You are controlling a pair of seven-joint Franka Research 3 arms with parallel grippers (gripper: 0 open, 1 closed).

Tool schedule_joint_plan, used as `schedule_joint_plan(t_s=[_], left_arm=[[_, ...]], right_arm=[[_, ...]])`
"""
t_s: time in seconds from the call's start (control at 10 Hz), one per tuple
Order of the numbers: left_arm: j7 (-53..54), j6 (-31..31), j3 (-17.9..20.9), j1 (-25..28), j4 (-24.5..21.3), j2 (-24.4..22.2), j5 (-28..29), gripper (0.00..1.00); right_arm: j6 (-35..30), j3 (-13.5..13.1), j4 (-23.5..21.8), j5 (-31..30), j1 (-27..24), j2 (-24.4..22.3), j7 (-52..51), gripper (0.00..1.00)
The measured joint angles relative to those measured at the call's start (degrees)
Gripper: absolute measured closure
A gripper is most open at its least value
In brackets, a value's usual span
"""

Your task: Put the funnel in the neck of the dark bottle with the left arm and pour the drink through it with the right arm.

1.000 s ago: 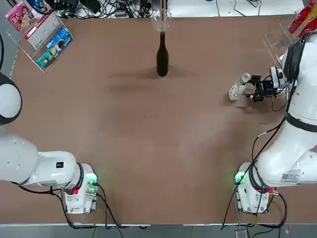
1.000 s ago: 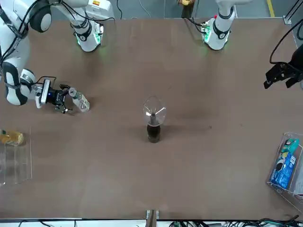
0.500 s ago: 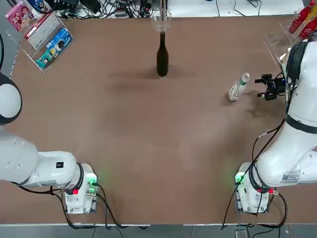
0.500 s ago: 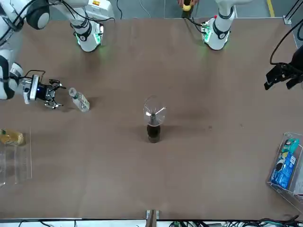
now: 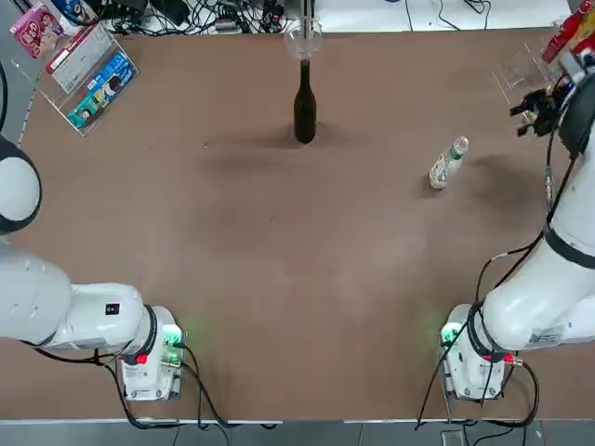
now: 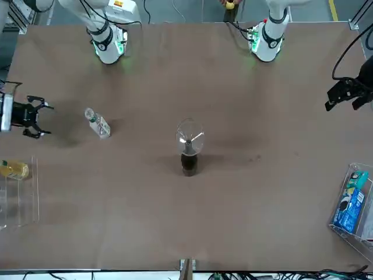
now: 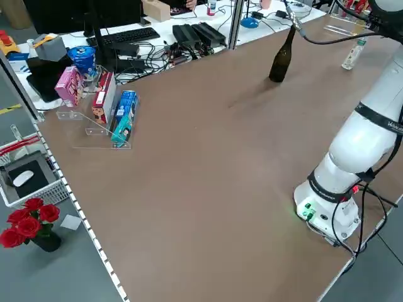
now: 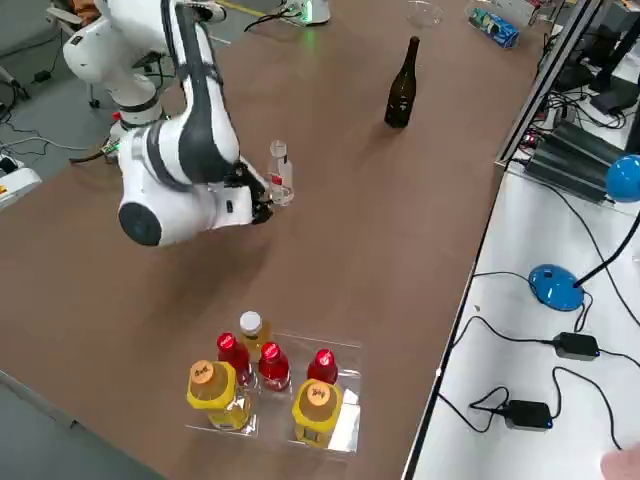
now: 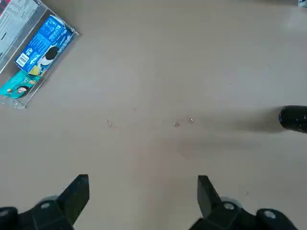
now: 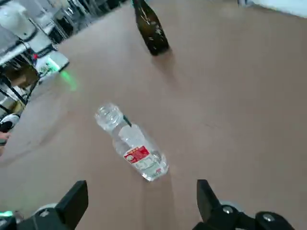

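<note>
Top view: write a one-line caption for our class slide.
Funnel in the dark bottle, clear plastic bottle standing free of the right gripper.

Brown surface (image 5: 279, 279), matte, bordered by grey floor (image 7: 75, 264). Along its far edge, a white desk (image 8: 500, 370) carries black monitors (image 7: 63, 14), a keyboard (image 7: 123, 38) and tangled cables. Red roses (image 7: 30, 223) stand in a dark vase (image 7: 48, 241) on the floor side.

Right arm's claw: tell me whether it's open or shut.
Open and holding nothing: the right claw's fingers stand wide apart, and the clear plastic bottle stands beyond them.
</note>
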Motion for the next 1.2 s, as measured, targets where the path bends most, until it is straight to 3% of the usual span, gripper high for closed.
schedule_joint_plan(t_s=[0.2,0.4,0.6,0.8,1.0,1.2], left_arm=[[0.0,0.0,0.0,0.0,0.0,0.0,0.0,0.0],[0.0,0.0,0.0,0.0,0.0,0.0,0.0,0.0],[0.0,0.0,0.0,0.0,0.0,0.0,0.0,0.0],[0.0,0.0,0.0,0.0,0.0,0.0,0.0,0.0],[0.0,0.0,0.0,0.0,0.0,0.0,0.0,0.0],[0.1,0.0,0.0,0.0,0.1,0.0,0.0,0.0]], right_arm=[[1.3,1.3,3.9,-7.7,0.8,-6.7,16.1,0.0],[3.0,5.1,9.0,-13.7,1.2,-11.5,33.0,0.0],[3.2,9.5,15.9,-19.5,1.3,-12.9,50.9,0.0],[4.7,16.8,19.6,-28.9,1.4,-15.5,69.6,0.0],[7.4,25.1,20.0,-38.0,1.5,-19.9,89.0,0.0],[7.5,30.4,20.0,-43.5,1.3,-23.3,101.8,0.0]])
